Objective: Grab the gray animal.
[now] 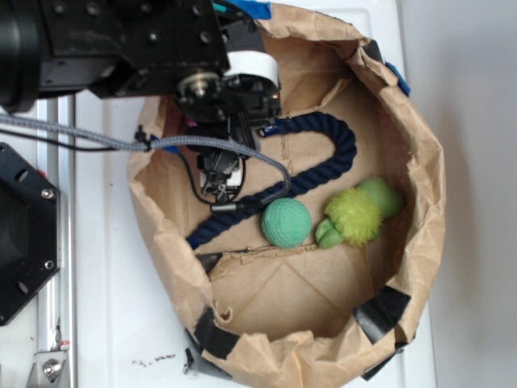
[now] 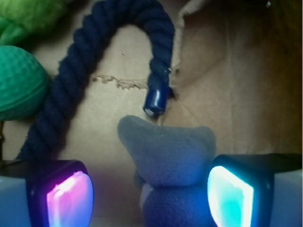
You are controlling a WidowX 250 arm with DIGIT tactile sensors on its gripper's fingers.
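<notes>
A white bench (image 1: 105, 323) carries a brown paper bag (image 1: 420, 186). In the exterior view, the arm (image 1: 121, 40) reaches into it over a navy rope (image 1: 343, 149), beside a green ball (image 1: 286, 222) and a fuzzy green toy (image 1: 355, 214). In the wrist view, the jaws are spread, and the gray animal (image 2: 173, 165) sits between their glowing pads (image 2: 229, 194), nearer the right one, just below the rope's capped end (image 2: 155, 100).

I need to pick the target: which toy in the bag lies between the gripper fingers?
The gray animal, a soft plush between the open gripper fingers; the rope, ball and fuzzy toy lie farther off.
</notes>
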